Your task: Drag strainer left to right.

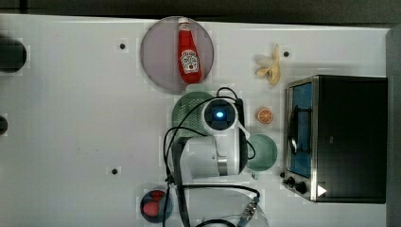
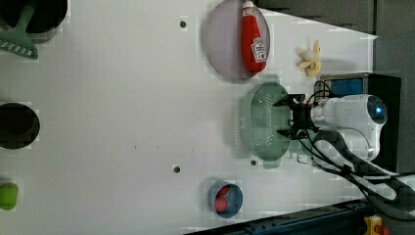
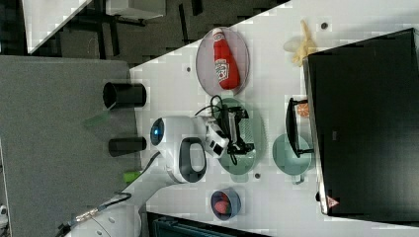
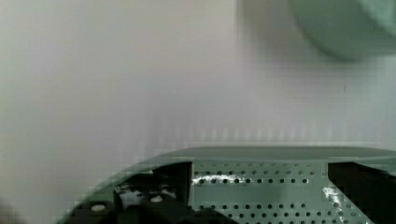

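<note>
The white table (image 1: 71, 118) fills the scene, with small dark screw holes scattered over it, and dark flooring lies beyond its far edge along the top view's top; in the right view a grey mat (image 3: 54, 148) sits off the table's side.

The gripper (image 2: 289, 117) hangs over the strainer (image 2: 262, 122) with its jaws spread wide apart and nothing between them. In the wrist view the two dark fingers (image 4: 175, 179) stand down inside the perforated basin (its rim runs just ahead of them).

Around the jaws: the grey-lilac plate (image 1: 158, 56) carrying a ketchup bottle (image 1: 189, 52) lies just beside one end of the strainer, touching or nearly so. The mint-green mug (image 1: 265, 153) stands near the jaws on the side toward the black toaster oven (image 1: 350, 137), which is a little farther off. An orange slice (image 1: 265, 115) lies between the strainer and the oven, a banana (image 1: 270, 68) farther out beyond it. A small blue bowl (image 2: 226, 198) with red pieces sits near the strainer's other end. Two black cups (image 3: 123, 95) stand well apart from the jaws.
</note>
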`<state>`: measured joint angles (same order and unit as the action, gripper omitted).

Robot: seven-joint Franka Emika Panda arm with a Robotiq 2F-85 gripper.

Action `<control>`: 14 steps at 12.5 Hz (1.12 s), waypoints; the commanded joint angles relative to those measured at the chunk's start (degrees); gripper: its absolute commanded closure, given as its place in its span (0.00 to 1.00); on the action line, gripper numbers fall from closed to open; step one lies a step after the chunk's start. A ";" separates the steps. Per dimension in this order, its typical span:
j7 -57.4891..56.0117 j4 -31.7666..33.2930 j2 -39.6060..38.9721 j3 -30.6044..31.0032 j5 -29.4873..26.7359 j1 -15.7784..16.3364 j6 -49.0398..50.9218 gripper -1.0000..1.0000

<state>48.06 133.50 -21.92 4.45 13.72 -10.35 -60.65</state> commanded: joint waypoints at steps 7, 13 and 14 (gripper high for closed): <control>-7.10 0.34 1.44 -2.30 -0.76 -1.32 -1.28 0.00; -28.95 -1.75 17.95 2.79 -4.25 -1.26 13.83 0.00; -29.87 -2.80 21.38 3.42 -7.03 -1.24 18.42 0.00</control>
<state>25.15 132.16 -5.21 7.89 8.90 -10.60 -42.58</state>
